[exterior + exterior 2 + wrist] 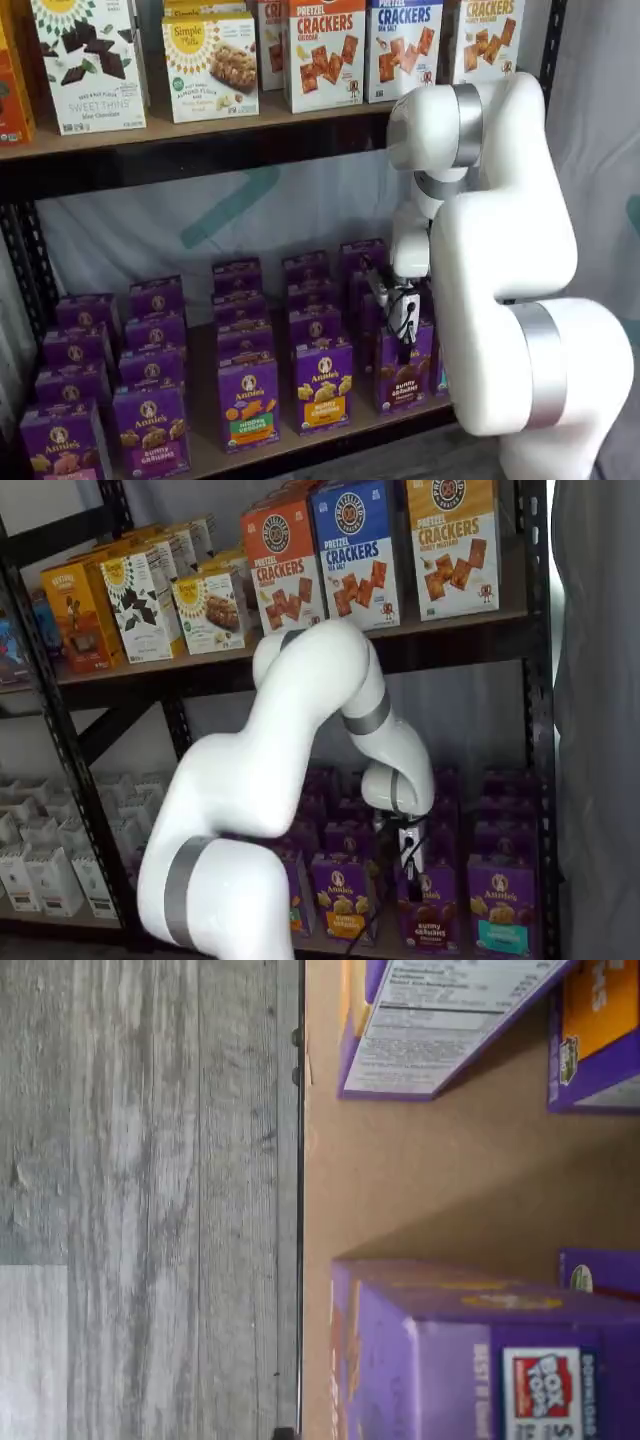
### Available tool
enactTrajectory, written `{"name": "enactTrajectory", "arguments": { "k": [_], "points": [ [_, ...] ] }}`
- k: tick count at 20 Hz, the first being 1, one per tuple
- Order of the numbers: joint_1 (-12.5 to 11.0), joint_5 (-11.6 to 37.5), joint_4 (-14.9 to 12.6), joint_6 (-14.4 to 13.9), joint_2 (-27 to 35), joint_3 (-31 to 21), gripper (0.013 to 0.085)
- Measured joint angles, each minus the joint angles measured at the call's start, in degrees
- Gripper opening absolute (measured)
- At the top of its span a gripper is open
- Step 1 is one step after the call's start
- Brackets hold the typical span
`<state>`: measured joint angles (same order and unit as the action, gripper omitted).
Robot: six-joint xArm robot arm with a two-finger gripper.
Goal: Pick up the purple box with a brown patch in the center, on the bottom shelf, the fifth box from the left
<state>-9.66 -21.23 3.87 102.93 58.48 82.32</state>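
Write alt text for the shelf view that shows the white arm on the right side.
A white robot arm reaches in over the bottom shelf, its gripper lowered at the purple box in the front row. Rows of purple Annie's cartons fill that shelf; cracker boxes line the shelf above.

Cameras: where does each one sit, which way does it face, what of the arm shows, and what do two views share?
Wrist view: on the wrist, looking down at the bottom shelf edge, purple cartons and grey floor; no arm visible.
Shelf view: front of the rack; white arm at right, gripper lowered at the purple box.
Shelf view: angled from the side; arm fills the centre.
Both share the gripper lowered at the purple box.
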Motion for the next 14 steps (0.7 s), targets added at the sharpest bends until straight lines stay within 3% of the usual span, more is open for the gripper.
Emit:
{"name": "enactTrajectory", "arguments": {
  "k": [3, 5, 12, 14],
  "points": [
    [-0.12, -0.11, -0.06, 0.08, -0.12, -0.12, 0.0690],
    [-0.20, -0.15, -0.06, 0.14, -0.22, -0.22, 0.0610],
    [-0.48, -1.19, -2.23, -1.57, -0.65, -0.33, 0.0610],
    [-0.49, -1.33, -2.52, -1.84, -0.70, -0.35, 0.0570]
  ]
}}
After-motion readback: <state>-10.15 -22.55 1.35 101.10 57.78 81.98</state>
